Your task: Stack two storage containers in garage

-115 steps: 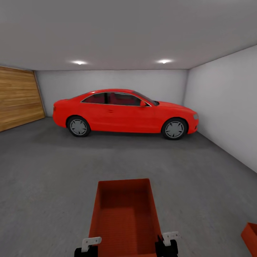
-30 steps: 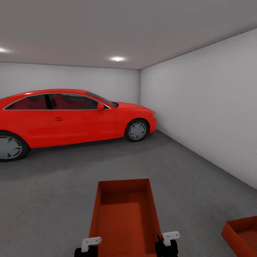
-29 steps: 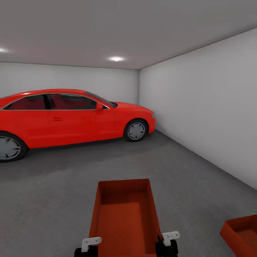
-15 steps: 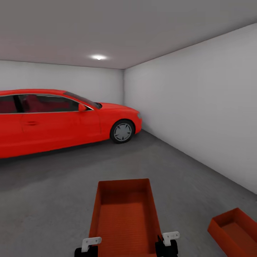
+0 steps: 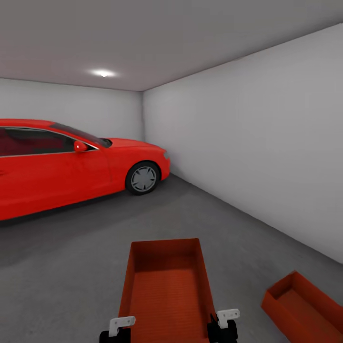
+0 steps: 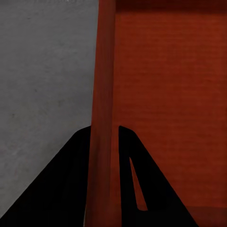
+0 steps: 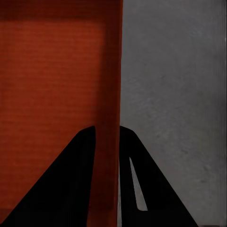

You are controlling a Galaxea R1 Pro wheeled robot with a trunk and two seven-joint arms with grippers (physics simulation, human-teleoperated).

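I hold one orange-red storage container point(image 5: 166, 286) out in front of me above the dark grey garage floor point(image 5: 71, 257). My left gripper point(image 5: 116, 331) is shut on its left wall point(image 6: 103, 94), one black finger on each side. On the opposite wall point(image 7: 115, 85) my right gripper point(image 5: 224, 326) is shut the same way. The second storage container point(image 5: 302, 312) lies on the floor at the lower right, close to the white side wall, open side up and empty.
A red car point(image 5: 71, 164) stands at the left, nose toward the far corner. The white side wall point(image 5: 267, 143) runs along the right and the back wall point(image 5: 71, 109) lies behind the car. Grey concrete stretches between the car and the containers.
The whole view has swung to the right: the car slid left and the side wall takes more of the picture. More of the container on the floor has come into view. My grip on the held container is unchanged.
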